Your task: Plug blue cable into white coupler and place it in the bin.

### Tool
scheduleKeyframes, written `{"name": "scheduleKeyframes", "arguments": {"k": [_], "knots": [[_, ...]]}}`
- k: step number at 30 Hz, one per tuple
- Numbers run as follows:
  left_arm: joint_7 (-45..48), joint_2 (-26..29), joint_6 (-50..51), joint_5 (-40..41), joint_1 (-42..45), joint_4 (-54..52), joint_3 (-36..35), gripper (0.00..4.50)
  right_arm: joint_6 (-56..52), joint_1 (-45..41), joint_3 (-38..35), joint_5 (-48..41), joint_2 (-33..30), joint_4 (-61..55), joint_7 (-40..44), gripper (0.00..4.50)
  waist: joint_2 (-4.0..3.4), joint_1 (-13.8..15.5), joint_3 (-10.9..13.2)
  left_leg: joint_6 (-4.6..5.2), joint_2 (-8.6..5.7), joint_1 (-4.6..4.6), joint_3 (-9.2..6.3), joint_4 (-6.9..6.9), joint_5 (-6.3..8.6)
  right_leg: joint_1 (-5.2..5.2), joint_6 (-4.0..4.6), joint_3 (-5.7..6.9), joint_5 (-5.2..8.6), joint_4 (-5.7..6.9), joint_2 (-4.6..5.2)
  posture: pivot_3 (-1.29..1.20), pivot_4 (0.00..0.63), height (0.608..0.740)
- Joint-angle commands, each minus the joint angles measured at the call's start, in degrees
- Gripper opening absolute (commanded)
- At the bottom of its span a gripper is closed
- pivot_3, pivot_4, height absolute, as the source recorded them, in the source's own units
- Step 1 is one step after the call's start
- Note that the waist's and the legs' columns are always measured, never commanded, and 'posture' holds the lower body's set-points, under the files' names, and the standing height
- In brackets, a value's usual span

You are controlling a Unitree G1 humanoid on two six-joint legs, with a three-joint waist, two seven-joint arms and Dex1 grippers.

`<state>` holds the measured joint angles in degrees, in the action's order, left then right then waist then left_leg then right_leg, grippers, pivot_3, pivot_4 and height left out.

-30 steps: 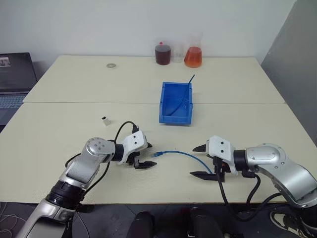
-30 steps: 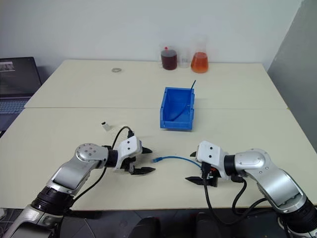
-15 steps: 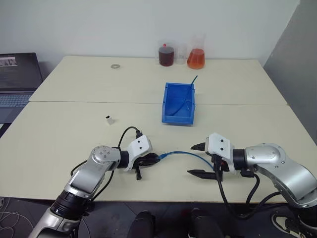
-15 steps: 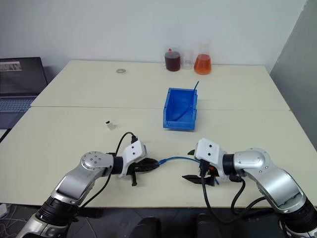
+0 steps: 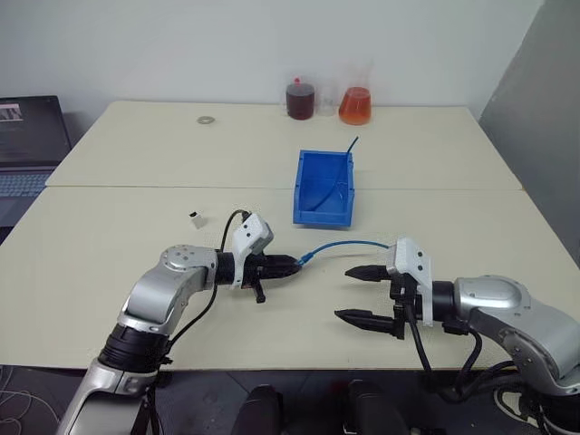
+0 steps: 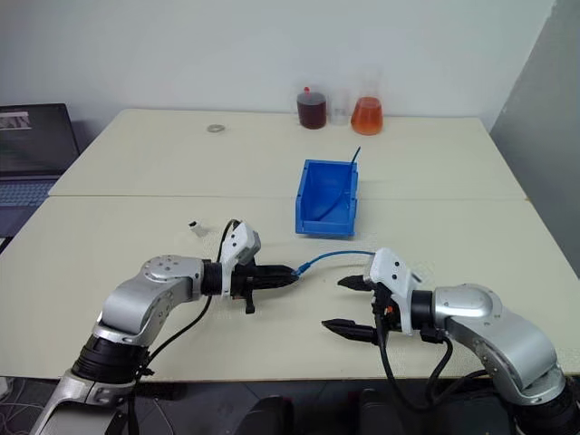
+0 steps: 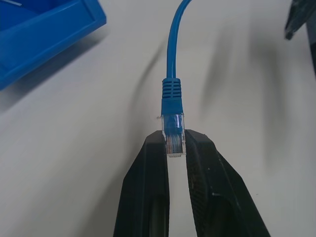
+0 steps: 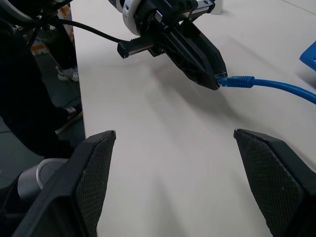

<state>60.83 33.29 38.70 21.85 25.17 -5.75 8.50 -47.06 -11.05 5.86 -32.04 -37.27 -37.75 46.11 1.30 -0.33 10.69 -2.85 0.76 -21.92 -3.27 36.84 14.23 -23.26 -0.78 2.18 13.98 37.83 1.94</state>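
Note:
My left gripper (image 5: 292,265) is shut on the clear plug (image 7: 173,134) at the end of the blue cable (image 5: 340,246) and holds it just above the table. From there the cable arcs right toward my right gripper (image 5: 344,294), which stands open with nothing between its fingers. The right wrist view looks across at the left gripper (image 8: 197,49) and the cable (image 8: 276,86). The white coupler (image 5: 195,219) sits alone on the table, to the left of and beyond the left arm. The blue bin (image 5: 320,217) stands at mid-table beyond both grippers.
A dark thin cable (image 5: 349,147) sticks up out of the bin's far right corner. Two flasks, one dark red (image 5: 298,98) and one orange (image 5: 354,104), stand at the table's far edge. A small ring (image 5: 205,120) lies at the far left, and a laptop (image 5: 27,136) is off the table's left side.
My left gripper went from open beside the plug to shut on it, then rose with it, lifting the cable's end off the table. The right gripper stayed open and rolled a little.

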Motion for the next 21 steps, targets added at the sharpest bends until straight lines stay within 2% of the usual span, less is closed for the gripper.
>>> {"name": "scheduleKeyframes", "arguments": {"k": [1, 12, 21], "knots": [[4.0, 1.3, -0.3, 3.5, 2.0, -2.1, -1.1, 0.22, 2.4, -0.2, -0.2, -0.2, 3.8, 3.9, -2.3, 4.08, 0.01, -0.1, 0.0, 0.00, 0.01, 0.00, -0.01, 0.00, 0.00, 0.00, 0.00, 0.00, 0.00, 0.00, -0.02, 0.00, 0.150, 0.740], [5.5, 2.7, 3.8, 10.1, 4.1, -3.9, -4.1, 0.22, 0.2, -4.8, -1.8, -5.0, 11.5, 10.0, -4.8, 4.08, -0.01, -0.2, 0.0, 0.01, 0.02, 0.00, 0.00, -0.01, 0.00, -0.02, 0.00, -0.04, 0.00, 0.03, -0.04, 0.00, 0.150, 0.740], [7.7, 5.1, 5.8, 12.7, 3.4, -5.6, -3.1, 0.22, -2.6, -8.9, -1.8, -9.8, 14.0, 11.0, -5.5, 4.08, -0.02, -0.2, 0.0, 0.02, 0.02, -0.01, 0.00, -0.01, 0.01, -0.04, 0.01, -0.06, 0.00, 0.02, -0.06, 0.00, 0.150, 0.740]]}}
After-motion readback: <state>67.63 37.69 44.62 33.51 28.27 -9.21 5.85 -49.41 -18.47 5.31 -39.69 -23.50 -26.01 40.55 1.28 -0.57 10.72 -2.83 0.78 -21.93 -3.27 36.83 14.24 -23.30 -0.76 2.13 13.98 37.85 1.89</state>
